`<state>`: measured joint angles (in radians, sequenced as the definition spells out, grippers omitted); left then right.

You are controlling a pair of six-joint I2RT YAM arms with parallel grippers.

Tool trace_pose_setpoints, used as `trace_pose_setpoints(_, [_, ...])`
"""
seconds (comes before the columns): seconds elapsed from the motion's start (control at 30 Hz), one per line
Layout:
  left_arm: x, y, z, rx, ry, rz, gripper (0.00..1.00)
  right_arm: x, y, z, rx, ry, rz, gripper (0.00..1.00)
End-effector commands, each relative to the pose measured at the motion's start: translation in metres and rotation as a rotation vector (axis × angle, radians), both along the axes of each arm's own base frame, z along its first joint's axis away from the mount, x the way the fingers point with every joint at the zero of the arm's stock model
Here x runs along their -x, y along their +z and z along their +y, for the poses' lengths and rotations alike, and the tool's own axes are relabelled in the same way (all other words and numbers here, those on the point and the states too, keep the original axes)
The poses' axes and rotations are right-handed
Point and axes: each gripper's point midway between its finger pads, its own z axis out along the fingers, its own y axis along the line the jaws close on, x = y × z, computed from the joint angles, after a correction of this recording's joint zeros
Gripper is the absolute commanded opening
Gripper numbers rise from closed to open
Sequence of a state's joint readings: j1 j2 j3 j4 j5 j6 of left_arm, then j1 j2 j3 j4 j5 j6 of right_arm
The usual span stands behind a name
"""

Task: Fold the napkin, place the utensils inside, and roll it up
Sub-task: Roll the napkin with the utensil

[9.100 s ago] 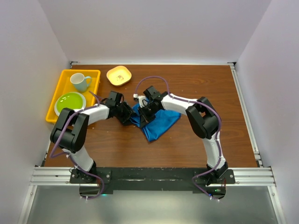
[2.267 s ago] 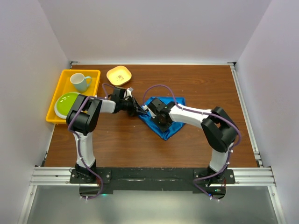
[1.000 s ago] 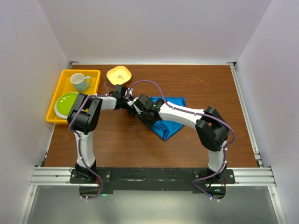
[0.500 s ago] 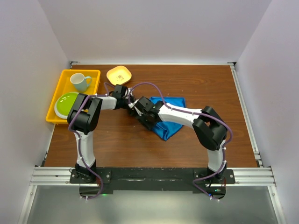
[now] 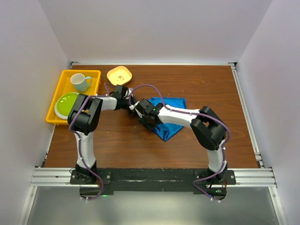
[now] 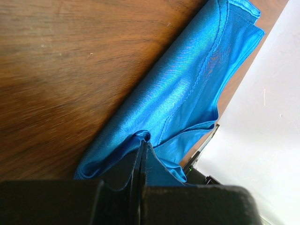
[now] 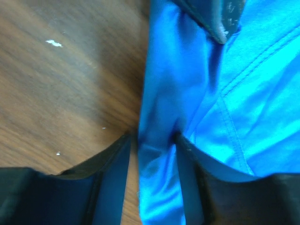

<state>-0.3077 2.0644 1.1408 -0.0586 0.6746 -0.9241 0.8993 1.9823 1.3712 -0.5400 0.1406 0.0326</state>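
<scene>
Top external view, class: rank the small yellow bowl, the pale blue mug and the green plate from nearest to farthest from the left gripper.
From the left gripper, pinching the blue napkin's edge:
1. Small yellow bowl, behind it and slightly left.
2. Pale blue mug, far end of the yellow tray.
3. Green plate, tray's near end, leftmost.

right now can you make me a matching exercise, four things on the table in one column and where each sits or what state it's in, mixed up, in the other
Things:
1. napkin
2. cup
3. green plate
4. small yellow bowl

Places or states:
a. far end of the yellow tray
b. on bare wood, beyond the arms
c. near end of the tray
d. pinched at one edge by the left gripper

Pairs: 1-d, 2-a, 3-c, 4-b
</scene>
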Motion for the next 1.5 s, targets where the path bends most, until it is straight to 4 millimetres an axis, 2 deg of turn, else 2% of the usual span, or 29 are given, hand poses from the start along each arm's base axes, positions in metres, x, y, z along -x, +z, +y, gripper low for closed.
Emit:
trace_pose_setpoints(0.0, [0.043, -0.072, 0.048, -0.276, 0.054, 0.197, 0.00, 0.013, -0.044, -0.011, 0.004, -0.048, 0.119, 0.36])
trace_pose_setpoints(0.1, [0.037, -0.063, 0.048, -0.254, 0.049, 0.165, 0.00, 0.023, -0.056, -0.009, -0.012, -0.045, 0.178, 0.27])
trace_pose_setpoints(0.17, [0.032, -0.055, 0.047, -0.230, 0.039, 0.127, 0.00, 0.029, -0.059, -0.006, -0.037, -0.039, 0.216, 0.15])
trace_pose_setpoints(0.23, [0.020, -0.036, 0.048, -0.211, 0.030, 0.048, 0.01, 0.028, -0.061, -0.006, -0.077, -0.053, 0.261, 0.06])
trace_pose_setpoints(0.27, [0.015, -0.029, 0.048, -0.210, 0.027, 0.011, 0.05, 0.036, -0.062, 0.000, -0.123, -0.034, 0.325, 0.05])
trace_pose_setpoints(0.3, [0.006, -0.012, 0.048, -0.209, 0.029, -0.043, 0.09, 0.033, -0.063, -0.002, -0.139, -0.045, 0.348, 0.02])
trace_pose_setpoints(0.33, [0.001, -0.004, 0.052, -0.214, 0.023, -0.084, 0.19, 0.034, -0.063, -0.001, -0.155, -0.042, 0.368, 0.00])
trace_pose_setpoints(0.37, [-0.005, 0.007, 0.053, -0.216, 0.024, -0.122, 0.24, 0.041, -0.060, 0.006, -0.204, -0.025, 0.427, 0.00])
trace_pose_setpoints(0.4, [-0.010, 0.022, 0.057, -0.230, 0.033, -0.164, 0.29, 0.038, -0.061, 0.005, -0.231, -0.040, 0.453, 0.00])
trace_pose_setpoints(0.43, [-0.013, 0.029, 0.062, -0.243, 0.031, -0.190, 0.39, 0.040, -0.060, 0.008, -0.261, -0.043, 0.485, 0.00])
trace_pose_setpoints(0.47, [-0.014, 0.036, 0.065, -0.248, 0.032, -0.212, 0.44, 0.040, -0.059, 0.009, -0.285, -0.045, 0.511, 0.00])
trace_pose_setpoints(0.57, [-0.012, 0.065, 0.077, -0.278, 0.055, -0.278, 0.51, 0.040, -0.054, 0.019, -0.376, -0.042, 0.584, 0.00])
trace_pose_setpoints(0.67, [-0.002, 0.075, 0.088, -0.322, 0.076, -0.285, 0.54, 0.038, -0.054, 0.025, -0.454, -0.047, 0.675, 0.00])
trace_pose_setpoints(0.7, [-0.001, 0.077, 0.092, -0.339, 0.088, -0.286, 0.63, 0.043, -0.058, 0.025, -0.463, -0.048, 0.719, 0.00])
trace_pose_setpoints(0.77, [0.010, 0.080, 0.097, -0.354, 0.107, -0.262, 0.67, 0.040, -0.056, 0.028, -0.482, -0.048, 0.746, 0.00])
trace_pose_setpoints(0.8, [0.015, 0.080, 0.096, -0.345, 0.120, -0.241, 0.72, 0.042, -0.053, 0.031, -0.501, -0.042, 0.774, 0.00])
trace_pose_setpoints(0.83, [0.023, 0.075, 0.096, -0.337, 0.124, -0.205, 0.74, 0.042, -0.057, 0.030, -0.500, -0.051, 0.793, 0.00])
trace_pose_setpoints(0.9, [0.037, 0.072, 0.087, -0.271, 0.127, -0.127, 0.78, 0.037, -0.054, 0.033, -0.516, -0.064, 0.807, 0.00])
trace_pose_setpoints(0.97, [0.057, 0.059, 0.083, -0.249, 0.134, -0.020, 0.79, 0.036, -0.053, 0.035, -0.546, -0.078, 0.845, 0.00])
trace_pose_setpoints(1.07, [0.076, 0.049, 0.077, -0.236, 0.159, 0.102, 0.80, 0.031, -0.052, 0.039, -0.589, -0.110, 0.870, 0.00])
trace_pose_setpoints(1.27, [0.088, 0.031, 0.068, -0.221, 0.214, 0.245, 0.80, 0.025, -0.052, 0.043, -0.621, -0.119, 0.881, 0.00])
trace_pose_setpoints(1.43, [0.074, 0.021, 0.061, -0.216, 0.284, 0.308, 0.79, 0.022, -0.051, 0.042, -0.607, -0.102, 0.861, 0.00])
trace_pose_setpoints(1.47, [0.073, 0.019, 0.060, -0.221, 0.305, 0.330, 0.76, 0.022, -0.052, 0.041, -0.602, -0.104, 0.862, 0.00])
